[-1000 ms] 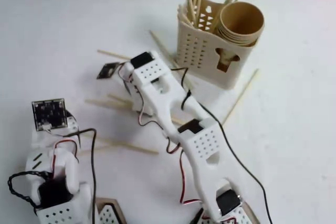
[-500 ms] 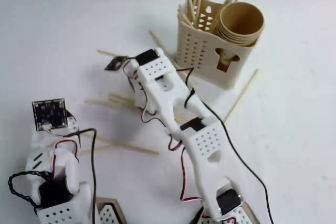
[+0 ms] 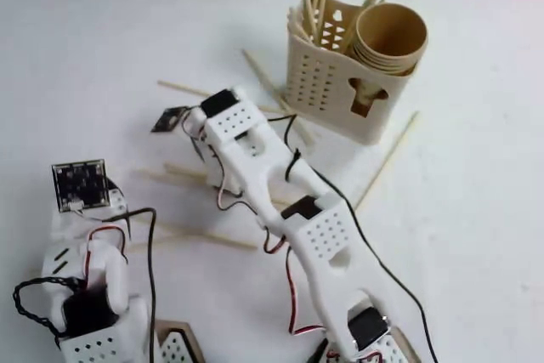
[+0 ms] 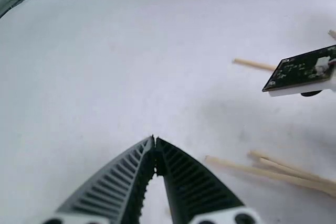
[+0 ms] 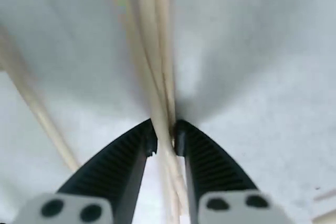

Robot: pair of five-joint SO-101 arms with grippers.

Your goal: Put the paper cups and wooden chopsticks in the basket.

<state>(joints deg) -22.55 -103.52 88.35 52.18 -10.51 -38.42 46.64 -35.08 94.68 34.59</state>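
Pinching wooden chopsticks, the right claw.

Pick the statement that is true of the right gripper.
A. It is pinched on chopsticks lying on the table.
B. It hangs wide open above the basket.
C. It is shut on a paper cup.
A: in the right wrist view, the right gripper is pinched on a bundle of chopsticks that lie on the white table.

1 basket holds 1 stack of paper cups and at least 4 chopsticks. At least 5 loose chopsticks lie around the basket.
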